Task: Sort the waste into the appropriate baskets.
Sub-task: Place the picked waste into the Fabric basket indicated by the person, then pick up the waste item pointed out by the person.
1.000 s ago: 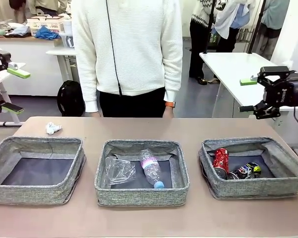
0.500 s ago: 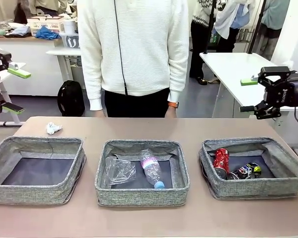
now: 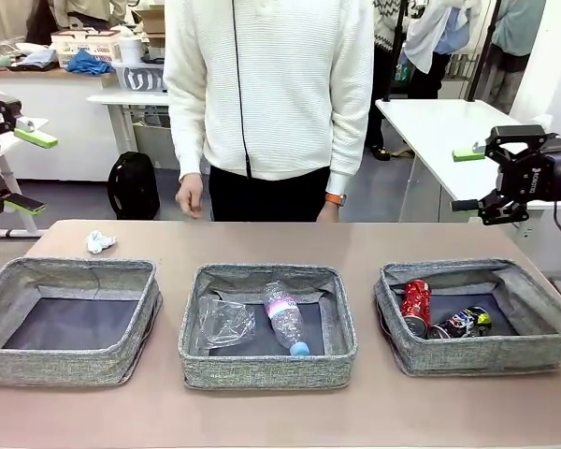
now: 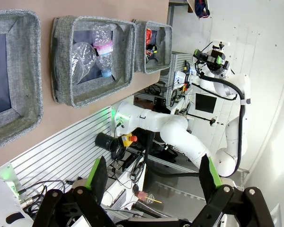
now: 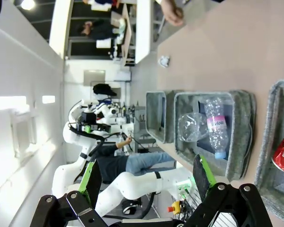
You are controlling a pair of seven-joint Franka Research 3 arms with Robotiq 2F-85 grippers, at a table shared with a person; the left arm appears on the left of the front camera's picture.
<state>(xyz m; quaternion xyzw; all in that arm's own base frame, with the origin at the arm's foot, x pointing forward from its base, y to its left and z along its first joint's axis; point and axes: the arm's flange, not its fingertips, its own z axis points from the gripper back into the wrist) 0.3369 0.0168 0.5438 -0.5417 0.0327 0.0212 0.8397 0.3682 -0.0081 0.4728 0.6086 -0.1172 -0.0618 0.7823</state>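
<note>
Front view: white paper wad (image 3: 99, 241) lies loose on the table (image 3: 280, 412) behind the left basket (image 3: 67, 320); light, soft, crushable, so pinch its middle; both grippers' fingers spread

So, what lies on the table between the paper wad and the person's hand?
Nothing. In the front view the table is bare from the paper wad, behind the left basket, to below the person's hand.

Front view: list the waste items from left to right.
white paper wad → crumpled clear bottle → blue-capped bottle → red can → black can
</note>
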